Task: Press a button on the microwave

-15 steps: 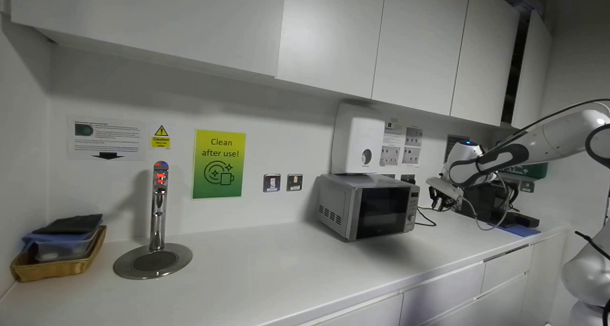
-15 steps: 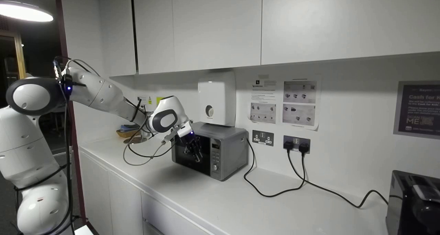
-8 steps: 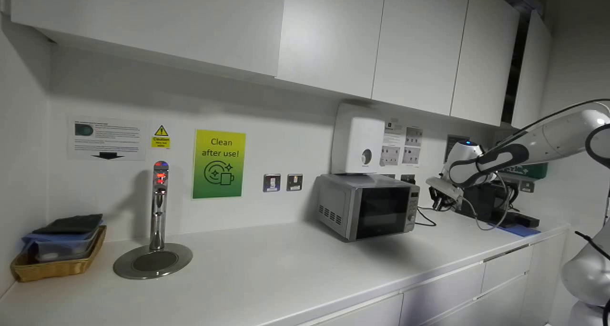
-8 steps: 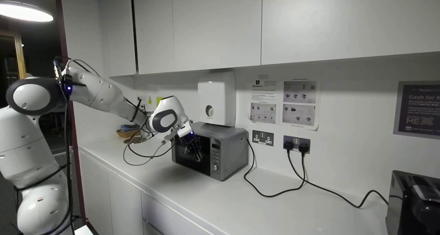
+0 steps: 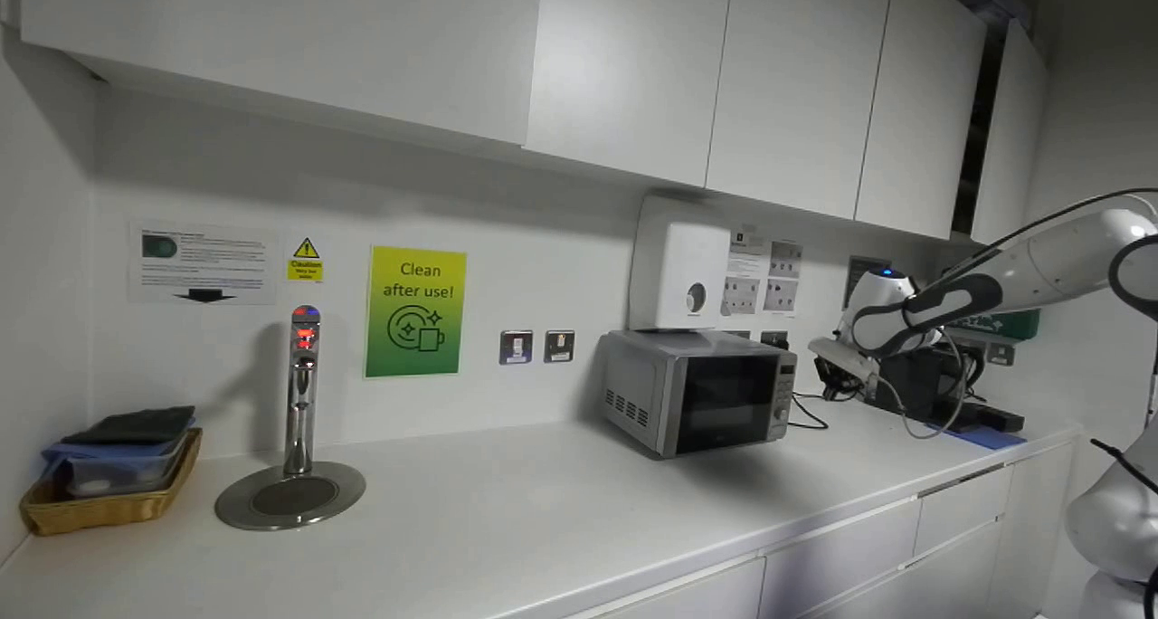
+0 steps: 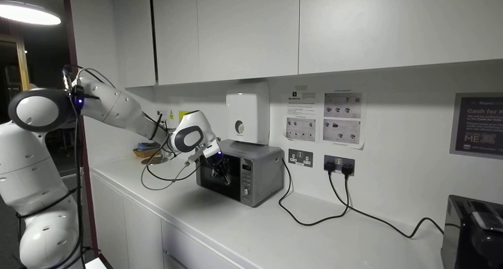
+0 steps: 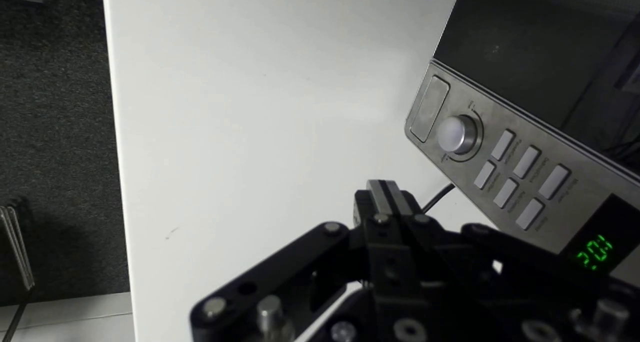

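Microwave [image 5: 701, 393] sits on the counter [image 5: 479, 519] under the white wall box [image 5: 678, 261] in an exterior view, and our arm [image 5: 1054, 261] stretches across from that view's right edge. We've also got our gripper [image 6: 226, 178] angled down in front of the dark door [image 6: 234, 168] in an exterior view, though honestly we can't tell if they touch. Wrist view has our fingers [image 7: 378, 197] pinched together on nothing, just beside the panel [image 7: 573, 217] with its knob [image 7: 456, 134], pale buttons [image 7: 527, 162] and lit green display [image 7: 602, 234].
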You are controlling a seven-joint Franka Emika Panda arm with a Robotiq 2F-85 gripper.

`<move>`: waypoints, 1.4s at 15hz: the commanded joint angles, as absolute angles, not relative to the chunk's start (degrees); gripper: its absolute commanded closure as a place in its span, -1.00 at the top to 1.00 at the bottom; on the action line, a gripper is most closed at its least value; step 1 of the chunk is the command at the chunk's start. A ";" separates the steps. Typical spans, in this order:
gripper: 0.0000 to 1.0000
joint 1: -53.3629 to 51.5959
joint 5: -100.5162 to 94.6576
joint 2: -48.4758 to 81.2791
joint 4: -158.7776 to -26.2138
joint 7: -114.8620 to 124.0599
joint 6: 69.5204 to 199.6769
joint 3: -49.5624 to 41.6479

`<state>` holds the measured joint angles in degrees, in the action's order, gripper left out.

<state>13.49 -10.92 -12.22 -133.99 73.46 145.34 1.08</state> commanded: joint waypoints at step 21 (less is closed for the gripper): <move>-1.00 13.44 -12.71 -4.24 -132.38 73.43 163.39 0.61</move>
<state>13.32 -12.06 -5.73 -133.57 73.44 160.65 0.62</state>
